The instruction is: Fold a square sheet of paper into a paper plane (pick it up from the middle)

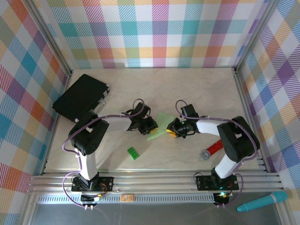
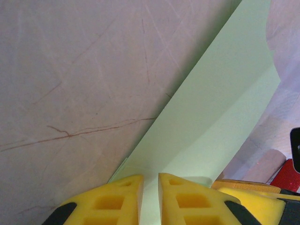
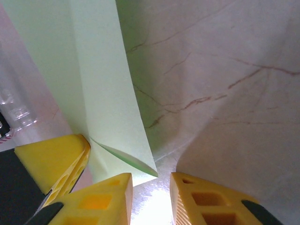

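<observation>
The pale-green sheet of paper point(image 1: 161, 126) sits mid-table, folded over with creased flaps, between both grippers. My left gripper point(image 1: 149, 125) holds its left side. In the left wrist view the paper point(image 2: 211, 108) runs into the narrow slot of that gripper point(image 2: 150, 190), whose yellow fingers point(image 2: 117, 201) stand almost together on it. My right gripper point(image 1: 172, 127) is at the paper's right edge. In the right wrist view this gripper point(image 3: 151, 187) is open over bare table, and a lifted corner of the paper point(image 3: 108, 108) ends just ahead of its left finger point(image 3: 103, 199).
A small bright-green toy brick point(image 1: 133, 153) lies in front of the left arm. A black case point(image 1: 80, 96) sits at the back left. A red and silver tube point(image 1: 212, 150) lies near the right arm, and a teal marker point(image 1: 262, 201) lies off the table's front edge.
</observation>
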Controlling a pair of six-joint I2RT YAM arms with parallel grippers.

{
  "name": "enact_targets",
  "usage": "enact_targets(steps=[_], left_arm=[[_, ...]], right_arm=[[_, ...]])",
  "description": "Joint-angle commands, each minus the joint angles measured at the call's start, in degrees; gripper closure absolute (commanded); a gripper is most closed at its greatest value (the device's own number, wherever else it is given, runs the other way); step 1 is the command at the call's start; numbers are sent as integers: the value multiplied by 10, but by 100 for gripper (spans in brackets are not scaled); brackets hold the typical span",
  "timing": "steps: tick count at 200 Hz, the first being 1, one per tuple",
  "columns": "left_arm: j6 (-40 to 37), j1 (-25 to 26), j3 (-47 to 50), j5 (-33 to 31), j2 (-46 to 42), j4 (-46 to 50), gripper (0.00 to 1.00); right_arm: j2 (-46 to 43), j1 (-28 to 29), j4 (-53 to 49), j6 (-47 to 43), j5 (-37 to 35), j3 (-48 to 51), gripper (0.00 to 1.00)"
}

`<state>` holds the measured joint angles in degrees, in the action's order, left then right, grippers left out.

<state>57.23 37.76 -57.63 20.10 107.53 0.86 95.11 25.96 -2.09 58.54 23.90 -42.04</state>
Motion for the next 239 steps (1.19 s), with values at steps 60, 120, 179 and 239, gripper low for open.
enact_targets(steps=[60, 120, 179, 239], left_arm=[[0, 2, 15, -9, 27, 40, 82], [5, 0, 20, -10, 17, 38, 80], [8, -4, 25, -9, 6, 32, 78], [-7, -4, 25, 1, -25, 5, 72]], right_arm=[[24, 7, 33, -26, 12, -16, 74], [6, 8, 60, -19, 4, 2, 75], [-15, 9, 76, -7, -5, 18, 78], [-31, 8, 75, 2, -3, 16, 92]])
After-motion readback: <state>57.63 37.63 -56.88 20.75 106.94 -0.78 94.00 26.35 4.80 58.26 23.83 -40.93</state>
